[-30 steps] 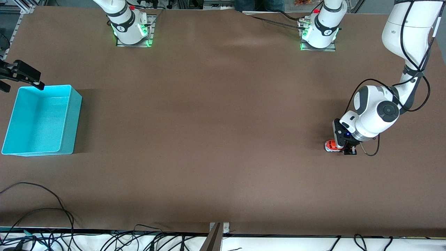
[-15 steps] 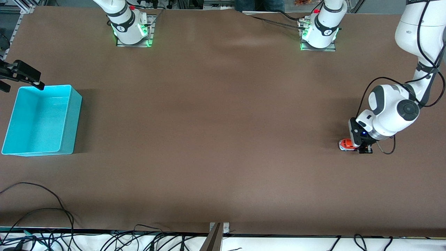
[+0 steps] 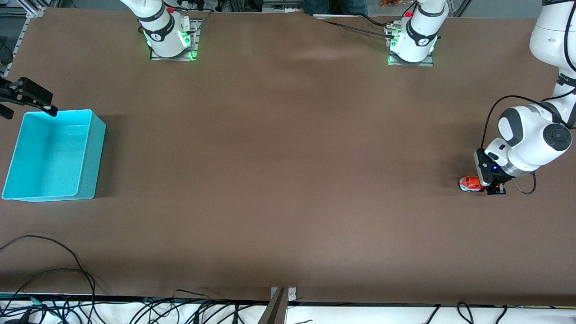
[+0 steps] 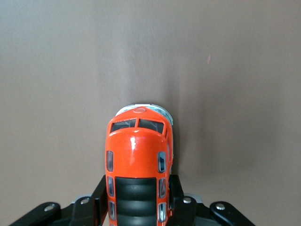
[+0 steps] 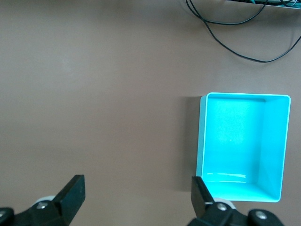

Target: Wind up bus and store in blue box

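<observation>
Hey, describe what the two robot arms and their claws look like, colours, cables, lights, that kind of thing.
Both arms are glossy white with dark grey joint caps. Each of the two other arms at the far edge of the table wears a black band, a small red button and a green glow at the foot. A loose black cable loops along the left arm's forearm. The left claw is black with a small blue light above it; the right claw is plain black with blocky fingers.

One bus point(image 3: 470, 183), one blue box point(image 3: 88, 153), four arms, several cables.
</observation>
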`<state>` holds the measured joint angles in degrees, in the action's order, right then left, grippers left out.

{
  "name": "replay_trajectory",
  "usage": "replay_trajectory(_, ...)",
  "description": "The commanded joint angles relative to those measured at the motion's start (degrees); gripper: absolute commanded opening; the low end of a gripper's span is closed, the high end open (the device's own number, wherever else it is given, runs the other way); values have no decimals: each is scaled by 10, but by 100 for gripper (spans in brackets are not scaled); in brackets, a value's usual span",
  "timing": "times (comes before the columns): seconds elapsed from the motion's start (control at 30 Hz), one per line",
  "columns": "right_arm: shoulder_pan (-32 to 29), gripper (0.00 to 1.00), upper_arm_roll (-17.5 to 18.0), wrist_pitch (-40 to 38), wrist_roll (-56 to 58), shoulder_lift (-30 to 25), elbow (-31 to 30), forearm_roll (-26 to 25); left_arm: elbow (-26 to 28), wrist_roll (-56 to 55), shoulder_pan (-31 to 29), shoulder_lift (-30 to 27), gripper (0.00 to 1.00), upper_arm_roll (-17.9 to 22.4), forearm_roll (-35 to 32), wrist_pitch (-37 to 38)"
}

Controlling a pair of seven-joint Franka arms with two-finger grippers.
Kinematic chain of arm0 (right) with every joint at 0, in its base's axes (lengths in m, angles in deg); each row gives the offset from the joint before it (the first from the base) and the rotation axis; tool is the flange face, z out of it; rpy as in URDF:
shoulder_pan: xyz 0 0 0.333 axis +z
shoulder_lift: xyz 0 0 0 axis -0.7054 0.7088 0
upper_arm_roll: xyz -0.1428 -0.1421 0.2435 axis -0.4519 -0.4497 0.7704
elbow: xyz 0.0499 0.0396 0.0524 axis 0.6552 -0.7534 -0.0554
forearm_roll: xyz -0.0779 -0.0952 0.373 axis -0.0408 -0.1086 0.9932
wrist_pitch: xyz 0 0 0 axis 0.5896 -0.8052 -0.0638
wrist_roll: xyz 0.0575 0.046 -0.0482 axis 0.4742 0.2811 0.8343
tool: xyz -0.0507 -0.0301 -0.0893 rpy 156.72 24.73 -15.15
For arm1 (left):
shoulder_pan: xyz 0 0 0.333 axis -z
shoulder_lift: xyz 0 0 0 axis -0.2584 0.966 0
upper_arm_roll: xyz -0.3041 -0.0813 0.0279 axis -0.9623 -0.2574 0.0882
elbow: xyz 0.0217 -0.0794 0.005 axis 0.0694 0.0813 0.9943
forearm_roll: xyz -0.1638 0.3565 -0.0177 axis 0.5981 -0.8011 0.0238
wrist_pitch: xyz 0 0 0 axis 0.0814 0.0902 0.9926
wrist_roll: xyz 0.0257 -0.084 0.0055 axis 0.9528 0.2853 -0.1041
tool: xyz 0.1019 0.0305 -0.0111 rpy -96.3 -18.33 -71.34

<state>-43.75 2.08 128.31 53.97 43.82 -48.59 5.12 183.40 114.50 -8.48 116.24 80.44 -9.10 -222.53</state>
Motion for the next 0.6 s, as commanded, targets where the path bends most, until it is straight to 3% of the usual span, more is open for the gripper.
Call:
replay_trajectory(0.0,-1,100,3,-7,0,2,8,-8,1,31,-34,34,36,-1,-16,2)
replay_trajectory(0.57,-1,100,2,-8,0,2,8,-7,-23,88,-77,58,36,-1,-16,2)
